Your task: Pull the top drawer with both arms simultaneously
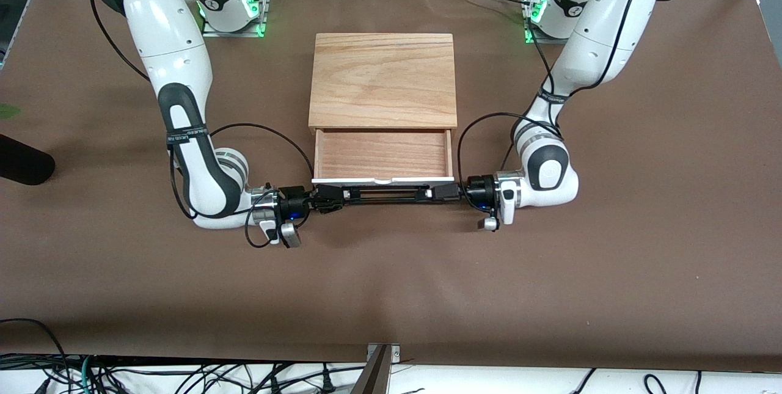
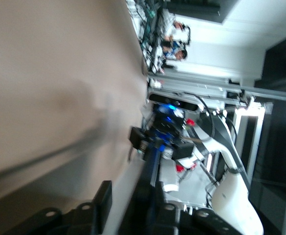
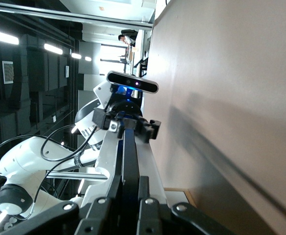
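Light-wood top drawer sticks well out of the cabinet, toward the front camera, its bare wooden floor showing and nothing in it. White front panel and black bar handle sit on the drawer's edge nearest that camera.

Right gripper is at the handle end toward the right arm's side of the cabinet, fingers closed around the bar. Left gripper is at the handle's other end, toward the left arm's side, fingers opening to let go of the bar. Both wrists lie low and level with the handle, pointing at each other along it. Right wrist view shows the bar running between that gripper's own fingers to the left gripper; left wrist view shows the same bar with the right gripper at its end.

Progress, judged: grasp done on both sides, drawer mostly out. What's left looks like letting go with the right gripper too. Can't tell whether the drawer is at its stop.
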Robot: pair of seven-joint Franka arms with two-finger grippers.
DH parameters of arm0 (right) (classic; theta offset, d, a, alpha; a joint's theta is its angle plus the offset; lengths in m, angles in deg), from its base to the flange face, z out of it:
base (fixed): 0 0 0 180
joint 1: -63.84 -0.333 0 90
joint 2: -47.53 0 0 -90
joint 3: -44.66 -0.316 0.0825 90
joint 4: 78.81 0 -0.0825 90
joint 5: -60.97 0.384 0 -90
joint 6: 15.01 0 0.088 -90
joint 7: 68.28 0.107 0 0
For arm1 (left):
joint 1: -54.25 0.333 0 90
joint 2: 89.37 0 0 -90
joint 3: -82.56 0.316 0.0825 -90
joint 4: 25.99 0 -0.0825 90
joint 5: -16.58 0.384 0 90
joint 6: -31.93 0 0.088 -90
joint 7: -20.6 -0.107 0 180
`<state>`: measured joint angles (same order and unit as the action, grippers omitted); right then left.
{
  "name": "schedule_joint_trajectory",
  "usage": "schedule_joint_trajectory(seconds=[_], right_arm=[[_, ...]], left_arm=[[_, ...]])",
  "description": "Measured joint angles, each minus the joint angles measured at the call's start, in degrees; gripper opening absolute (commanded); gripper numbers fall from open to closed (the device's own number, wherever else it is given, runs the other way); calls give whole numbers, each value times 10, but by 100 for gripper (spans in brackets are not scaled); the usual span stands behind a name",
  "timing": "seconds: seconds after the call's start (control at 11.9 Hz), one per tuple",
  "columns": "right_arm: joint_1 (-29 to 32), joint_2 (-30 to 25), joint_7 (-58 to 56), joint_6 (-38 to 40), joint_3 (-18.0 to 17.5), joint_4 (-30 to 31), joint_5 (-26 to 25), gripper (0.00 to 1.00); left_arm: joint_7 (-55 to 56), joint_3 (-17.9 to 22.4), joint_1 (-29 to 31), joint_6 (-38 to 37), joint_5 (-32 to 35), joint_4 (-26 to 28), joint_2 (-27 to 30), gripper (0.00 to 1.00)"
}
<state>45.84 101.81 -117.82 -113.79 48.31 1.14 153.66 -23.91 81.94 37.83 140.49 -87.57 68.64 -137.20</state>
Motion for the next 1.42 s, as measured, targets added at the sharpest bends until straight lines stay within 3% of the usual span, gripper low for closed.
schedule_joint_trajectory(seconds=[0.08, 0.25, 0.33, 0.67, 1.0, 1.17, 1.42], right_arm=[[3, 0, 3, -5, 0, -3, 1, 25], [9, 1, 6, -25, 1, -13, 8, 85], [16, 1, 9, -34, 2, -19, 10, 100], [26, 1, 14, -34, 2, -26, 10, 100], [23, 1, 15, -54, 11, -38, 1, 100], [18, 1, 31, -64, 31, -60, -44, 100], [18, -2, 103, -65, 64, -111, -161, 100]], left_arm=[[4, 4, 4, 2, 0, 0, -1, 100], [25, 5, 6, 2, 3, 0, -1, 100], [35, 4, 6, 2, 15, -1, 0, 100], [80, 25, 16, 1, 98, -8, 22, 100], [198, 28, 55, -2, 294, -14, 99, 100], [233, 27, 65, -5, 400, -9, 153, 100], [246, 27, 75, -10, 541, 38, 239, 100]])
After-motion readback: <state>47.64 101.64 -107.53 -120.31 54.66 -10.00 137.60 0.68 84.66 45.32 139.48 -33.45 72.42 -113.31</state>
